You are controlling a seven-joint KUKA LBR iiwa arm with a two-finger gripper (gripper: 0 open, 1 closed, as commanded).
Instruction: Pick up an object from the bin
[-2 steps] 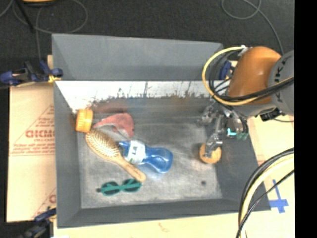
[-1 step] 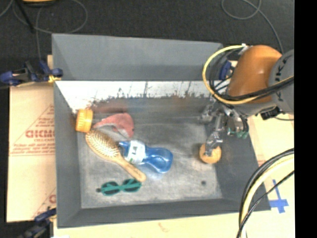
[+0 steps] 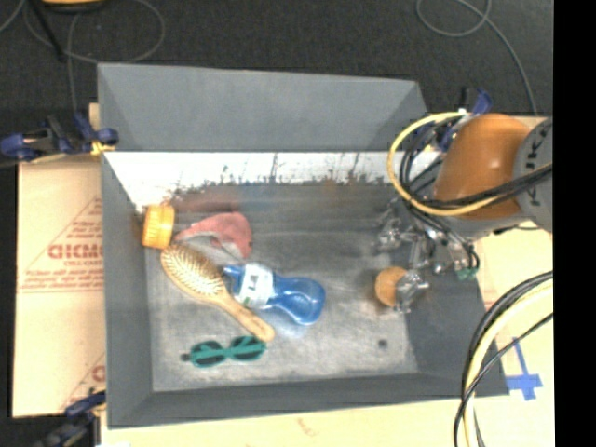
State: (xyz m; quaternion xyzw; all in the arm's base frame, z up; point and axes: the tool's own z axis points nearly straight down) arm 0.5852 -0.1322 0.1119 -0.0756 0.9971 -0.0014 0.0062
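My gripper (image 3: 407, 266) hangs low over the right side of the bin, close to the right wall. A small round orange-brown thing (image 3: 386, 287) lies on the bin floor right against the gripper's lower left side. I cannot tell whether that thing is gripped or only touched.
On the left half of the bin lie a wooden hairbrush (image 3: 198, 282), a blue bottle with a white label (image 3: 284, 297), a pink soft thing (image 3: 224, 231), a yellow-orange cap (image 3: 158, 226) and green sunglasses (image 3: 226, 350). The arm's orange cover and cables stand over the right rim.
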